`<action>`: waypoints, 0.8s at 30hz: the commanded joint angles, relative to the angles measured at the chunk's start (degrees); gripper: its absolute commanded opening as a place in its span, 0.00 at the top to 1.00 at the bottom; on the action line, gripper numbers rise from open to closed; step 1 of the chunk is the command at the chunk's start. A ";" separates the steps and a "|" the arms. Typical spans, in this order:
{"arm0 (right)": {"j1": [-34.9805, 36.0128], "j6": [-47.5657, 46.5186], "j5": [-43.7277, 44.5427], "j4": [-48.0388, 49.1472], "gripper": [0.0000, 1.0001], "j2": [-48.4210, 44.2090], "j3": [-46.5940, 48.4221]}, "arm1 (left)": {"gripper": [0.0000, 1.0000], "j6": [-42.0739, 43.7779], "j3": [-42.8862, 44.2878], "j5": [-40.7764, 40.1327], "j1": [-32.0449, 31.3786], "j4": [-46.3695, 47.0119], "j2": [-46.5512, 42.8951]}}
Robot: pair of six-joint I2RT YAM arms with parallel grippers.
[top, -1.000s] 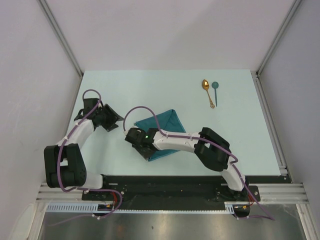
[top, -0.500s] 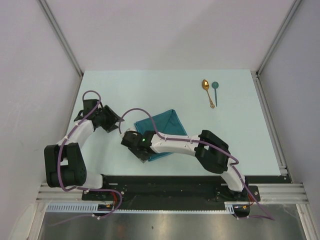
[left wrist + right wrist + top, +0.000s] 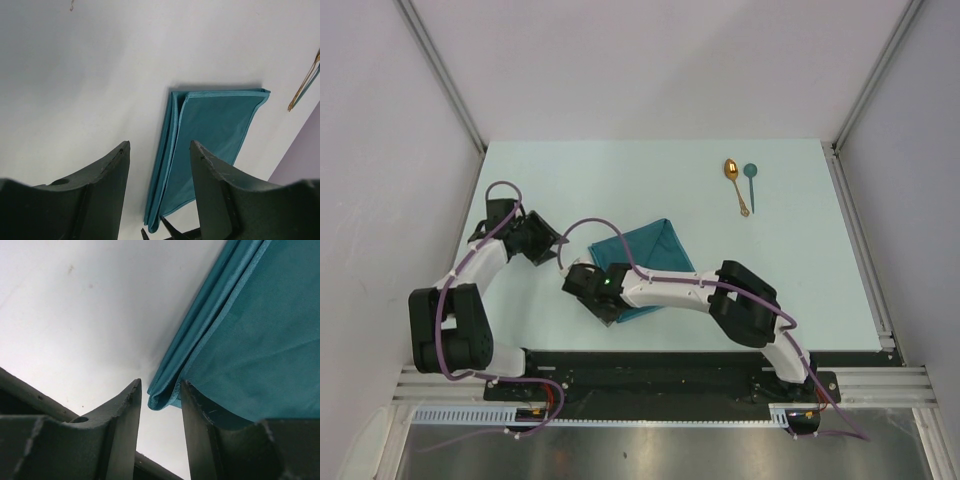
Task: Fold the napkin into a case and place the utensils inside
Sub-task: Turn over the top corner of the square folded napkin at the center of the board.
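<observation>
Folding step: the napkin [image 3: 650, 245] lies part-folded on the desk [image 3: 620, 180], its near corner between the parted, ungripping fingers of the right tool [image 3: 160, 392], left tool [image 3: 159, 147] open beside; next, probably, pinch and fold over, spoons [image 3: 740, 185] untouched far off.

Bright, even, diffuse light fills all three views, with no hard glare. From above, the pale desk [image 3: 620, 180] is sharp and evenly lit, and the arms [image 3: 665, 287] cast only faint, soft shadows. In the left wrist view the napkin [image 3: 215, 130] throws a thin dark shadow along its far edge. The black fingers [image 3: 102, 195] close to both wrist lenses look dark and slightly soft.
</observation>
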 commanded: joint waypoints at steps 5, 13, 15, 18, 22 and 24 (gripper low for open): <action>-0.23 -0.79 0.28 3.03 0.64 1.96 -3.31 | 0.43 1.51 0.33 2.82 0.59 1.57 0.95; -1.98 -0.79 -2.97 7.33 0.69 1.52 -8.94 | 0.36 1.95 0.42 2.82 0.59 1.04 1.73; -2.42 -0.87 -3.67 7.69 0.72 1.78 -10.52 | 0.34 1.77 0.33 3.43 0.50 1.13 2.26; -3.30 -0.87 -5.51 10.06 0.79 1.52 -13.33 | 0.33 2.21 0.42 3.61 0.59 0.87 2.35; -4.79 -1.05 -4.91 10.77 0.90 1.78 -15.36 | 0.33 2.38 -0.11 3.87 0.51 1.31 2.35; -5.15 -1.40 -4.64 10.85 1.00 0.82 -15.45 | 0.31 2.38 -0.63 5.19 0.59 3.32 2.00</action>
